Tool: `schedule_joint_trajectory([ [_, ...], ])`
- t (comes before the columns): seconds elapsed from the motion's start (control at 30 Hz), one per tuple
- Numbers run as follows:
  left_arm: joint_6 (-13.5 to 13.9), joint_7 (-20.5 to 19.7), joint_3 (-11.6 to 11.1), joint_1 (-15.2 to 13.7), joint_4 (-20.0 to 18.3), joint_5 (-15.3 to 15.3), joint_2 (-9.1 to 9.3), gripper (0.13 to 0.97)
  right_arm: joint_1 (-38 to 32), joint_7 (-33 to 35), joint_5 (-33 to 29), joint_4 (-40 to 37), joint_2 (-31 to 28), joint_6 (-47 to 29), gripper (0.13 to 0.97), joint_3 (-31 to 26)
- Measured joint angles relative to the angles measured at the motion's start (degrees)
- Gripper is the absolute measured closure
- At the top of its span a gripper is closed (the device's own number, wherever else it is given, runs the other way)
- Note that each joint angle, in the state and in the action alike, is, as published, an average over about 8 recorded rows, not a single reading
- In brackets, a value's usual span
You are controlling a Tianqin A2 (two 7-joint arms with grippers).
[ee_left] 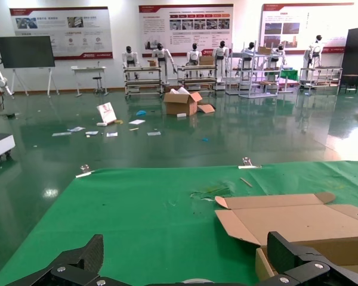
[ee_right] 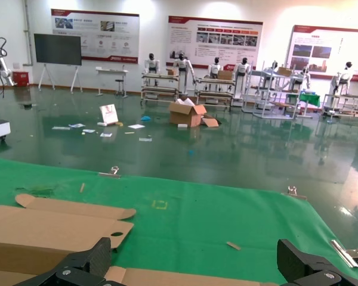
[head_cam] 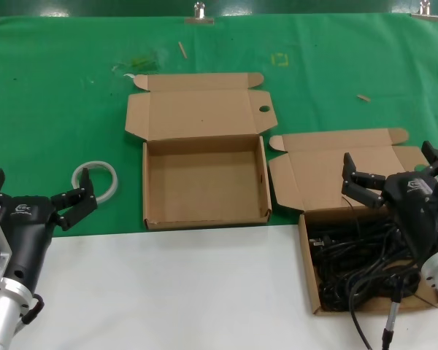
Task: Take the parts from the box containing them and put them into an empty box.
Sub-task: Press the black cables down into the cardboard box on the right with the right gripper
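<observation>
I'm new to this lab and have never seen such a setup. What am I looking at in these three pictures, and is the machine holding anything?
It is a two-armed robot. The head view looks down on its table; the other two come from cameras on each wrist, facing the hall beyond. The left gripper waits near a white tape ring, jaws open. The right gripper hovers, jaws open, over the box of parts, a tangle of black power cords. Between the grippers lies the empty box, lid folded back, on the green cloth. Nothing is held.
</observation>
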State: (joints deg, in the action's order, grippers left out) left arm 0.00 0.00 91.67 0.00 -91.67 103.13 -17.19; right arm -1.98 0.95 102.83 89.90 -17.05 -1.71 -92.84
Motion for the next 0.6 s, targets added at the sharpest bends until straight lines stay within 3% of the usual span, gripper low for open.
schedule_joint_trajectory([
  [0.6,0.0,0.0,0.0,0.0,0.0,0.0,0.00,0.132,0.0,0.0,0.0,0.0,0.0,0.0,0.129,0.0],
])
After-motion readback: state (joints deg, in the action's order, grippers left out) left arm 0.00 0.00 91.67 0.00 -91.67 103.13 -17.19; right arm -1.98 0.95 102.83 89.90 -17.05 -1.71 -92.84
